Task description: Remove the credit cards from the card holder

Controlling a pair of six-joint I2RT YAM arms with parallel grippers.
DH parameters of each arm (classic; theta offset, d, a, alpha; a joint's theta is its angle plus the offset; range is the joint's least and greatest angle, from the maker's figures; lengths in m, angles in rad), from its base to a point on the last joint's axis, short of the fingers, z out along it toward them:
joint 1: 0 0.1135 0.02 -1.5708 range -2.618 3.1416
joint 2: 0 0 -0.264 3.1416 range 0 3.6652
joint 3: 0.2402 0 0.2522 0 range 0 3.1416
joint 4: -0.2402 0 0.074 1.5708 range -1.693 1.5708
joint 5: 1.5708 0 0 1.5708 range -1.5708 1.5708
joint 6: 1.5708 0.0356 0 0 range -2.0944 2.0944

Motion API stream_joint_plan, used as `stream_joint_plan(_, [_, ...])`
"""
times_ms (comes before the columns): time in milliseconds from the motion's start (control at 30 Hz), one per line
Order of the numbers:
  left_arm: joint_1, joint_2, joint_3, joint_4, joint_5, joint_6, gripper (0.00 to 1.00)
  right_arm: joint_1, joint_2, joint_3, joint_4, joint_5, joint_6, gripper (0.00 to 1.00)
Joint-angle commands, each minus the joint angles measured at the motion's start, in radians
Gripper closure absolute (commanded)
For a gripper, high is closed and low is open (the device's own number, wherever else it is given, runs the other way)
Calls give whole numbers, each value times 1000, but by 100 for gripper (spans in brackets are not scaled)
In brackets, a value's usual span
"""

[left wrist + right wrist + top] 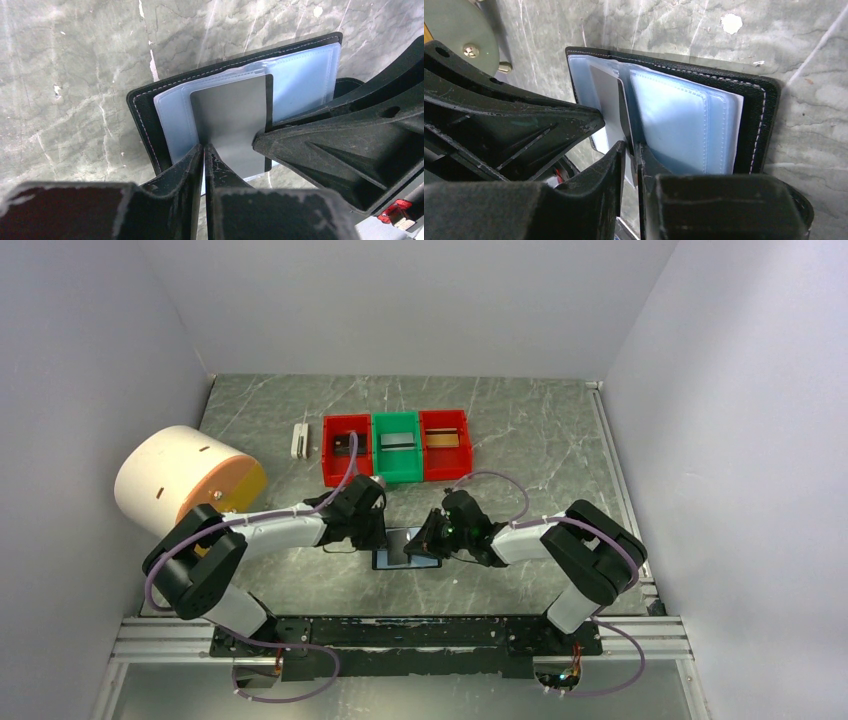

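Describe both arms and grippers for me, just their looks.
The left arm and right arm have white links with black joint housings, and a purple cable loops along each. The left gripper and right gripper are black plastic with ribbed, triangular-braced fingers, scuffed pale along the edges.

Two grippers: left gripper (204, 150), right gripper (630, 146). One wallet (142, 112). Three bins at the far side: left red bin (345, 478), green bin (397, 476), right red bin (446, 472). Four cards in sight: grey card (230, 125), plus one per bin. One clip (299, 440), one drum (170, 475).
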Motion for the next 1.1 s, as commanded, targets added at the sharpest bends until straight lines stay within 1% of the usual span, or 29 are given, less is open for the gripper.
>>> stream_joint_plan(0, [-16,46,-18,-101,-104,11,87,-9,-18,-21,-11,13,3,80])
stream_joint_plan(67, [-18,50,-15,-107,-110,10,88,-12,-27,-31,2,13,10,79])
stream_joint_plan(167, [-24,55,-13,-116,-121,9,89,-17,-22,-44,40,-1,17,82])
stream_joint_plan(233, [-26,58,-10,-127,-135,7,89,-19,-21,-57,72,-14,26,88])
stream_joint_plan(267, [-28,60,-9,-132,-139,6,89,-20,-23,-63,82,-15,30,89])
stream_joint_plan(400, [-30,65,-8,-138,-150,3,90,-25,-47,-74,63,-2,19,94])
stream_joint_plan(500, [-33,74,1,-152,-169,1,90,-30,-67,-64,-5,21,-3,94])
stream_joint_plan(800, [-44,76,2,-183,-219,-20,91,-51,-104,-84,-48,14,-19,93])
stream_joint_plan(900, [-47,80,5,-191,-231,-22,91,-57,-109,-77,-88,26,-39,93])
stream_joint_plan(1067, [-51,78,14,-194,-230,-14,91,-63,-115,-98,-48,12,-31,93])
